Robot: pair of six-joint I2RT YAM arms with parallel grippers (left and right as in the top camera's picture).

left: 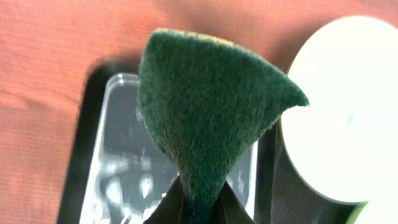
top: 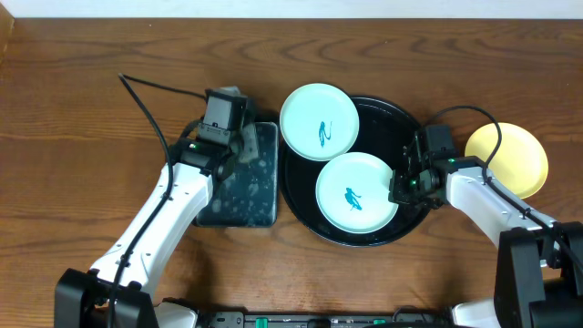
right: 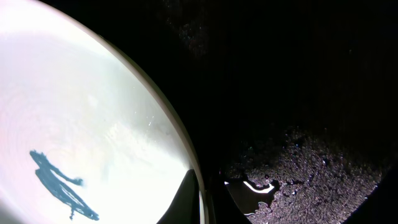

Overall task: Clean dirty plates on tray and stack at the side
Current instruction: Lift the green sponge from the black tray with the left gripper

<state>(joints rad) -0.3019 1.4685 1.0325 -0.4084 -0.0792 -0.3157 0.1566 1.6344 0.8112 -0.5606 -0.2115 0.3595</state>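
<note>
Two mint plates with teal squiggles are on the round black tray (top: 414, 223). One plate (top: 319, 121) leans over its upper left rim, the other (top: 356, 191) lies in the middle. A yellow plate (top: 507, 159) rests on the table to the right. My left gripper (top: 239, 146) is shut on a green sponge (left: 211, 118) above the rectangular tray (top: 241, 196). My right gripper (top: 401, 187) is shut on the right rim of the middle plate (right: 81, 124), one finger on each side of the rim (right: 202, 199).
The rectangular tray (left: 112, 155) holds wet, shiny liquid. The upper mint plate (left: 348, 112) is just right of the sponge. The round tray's floor (right: 311, 93) is wet and speckled. Brown wood table lies all around.
</note>
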